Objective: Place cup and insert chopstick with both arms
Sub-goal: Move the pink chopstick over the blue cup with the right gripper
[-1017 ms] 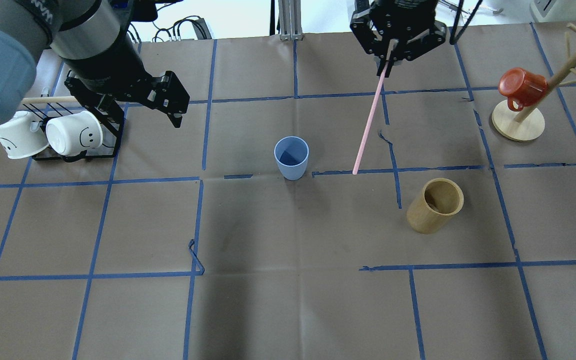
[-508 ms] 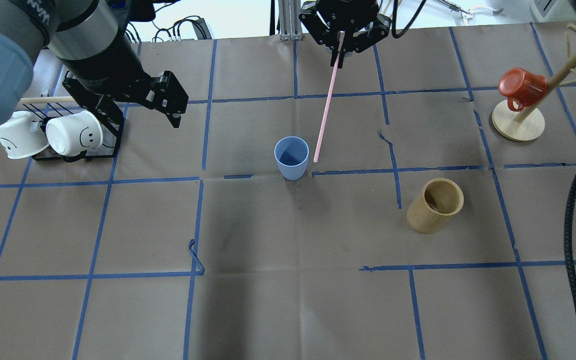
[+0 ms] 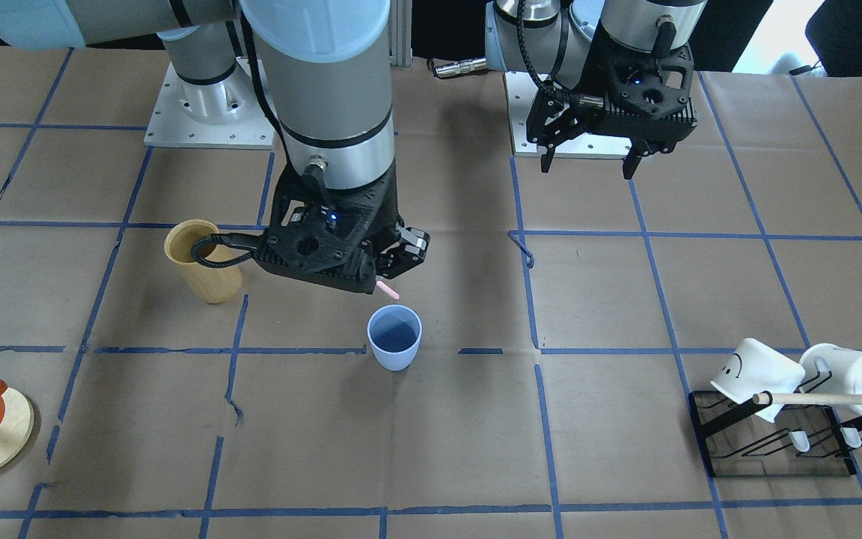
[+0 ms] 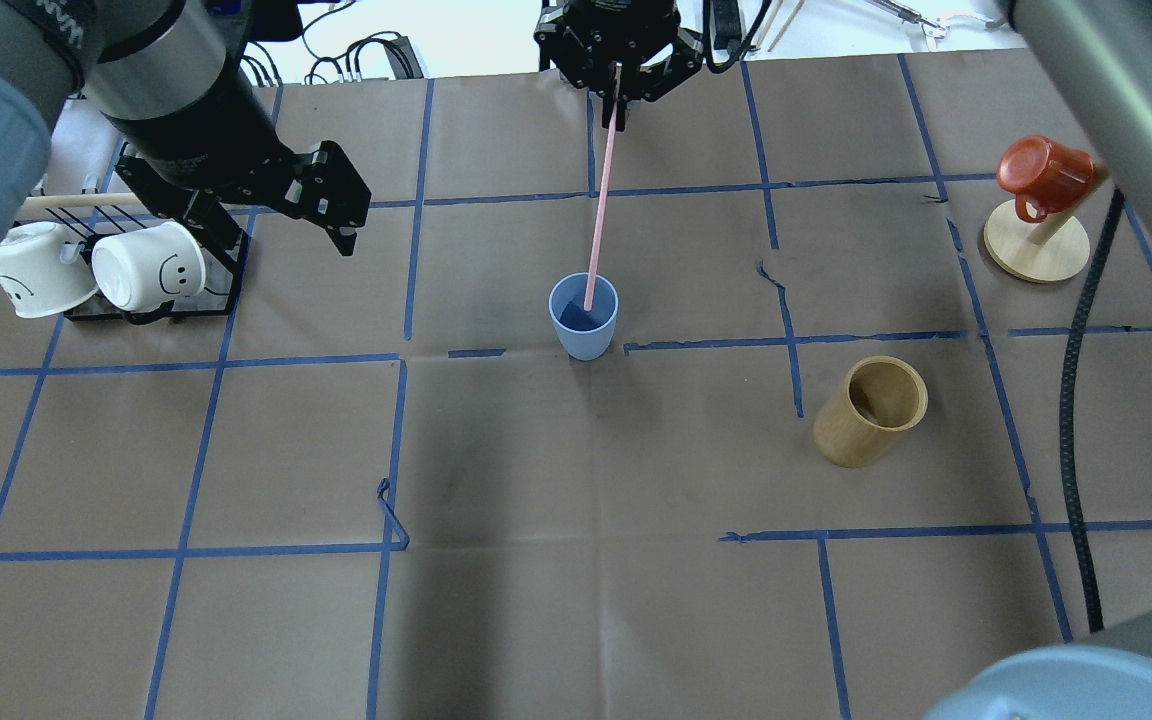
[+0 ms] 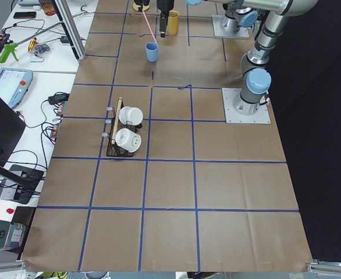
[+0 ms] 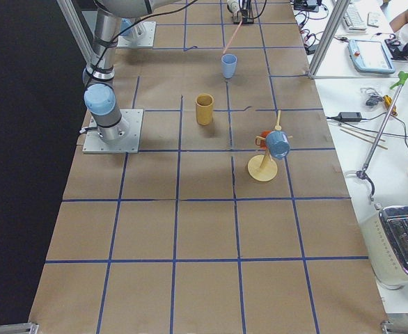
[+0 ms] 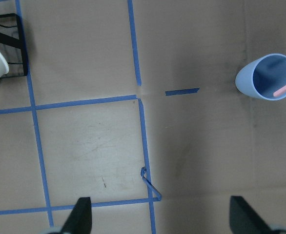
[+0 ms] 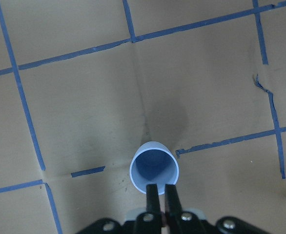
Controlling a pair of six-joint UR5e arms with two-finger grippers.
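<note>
The light-blue cup (image 4: 583,318) stands upright near the table's middle; it also shows in the front view (image 3: 394,338), the left wrist view (image 7: 265,77) and the right wrist view (image 8: 153,168). My right gripper (image 4: 618,108) (image 3: 390,278) (image 8: 161,189) is high above it, shut on the top of one pale-pink chopstick (image 4: 600,205). The stick hangs down with its lower end over the cup's mouth (image 7: 285,89); I cannot tell whether it is inside. My left gripper (image 4: 286,232) (image 3: 588,165) is open and empty, left of the cup.
A tan wooden cylinder (image 4: 871,410) stands right of the cup. A black rack (image 4: 151,300) with two white mugs and a wooden rod (image 4: 86,200) is at the left. A mug tree (image 4: 1036,250) with a red mug (image 4: 1041,175) is at the far right.
My right gripper has moved left with the chopstick; its lower end went from right of the cup to over the cup's mouth. The left arm has barely moved.
</note>
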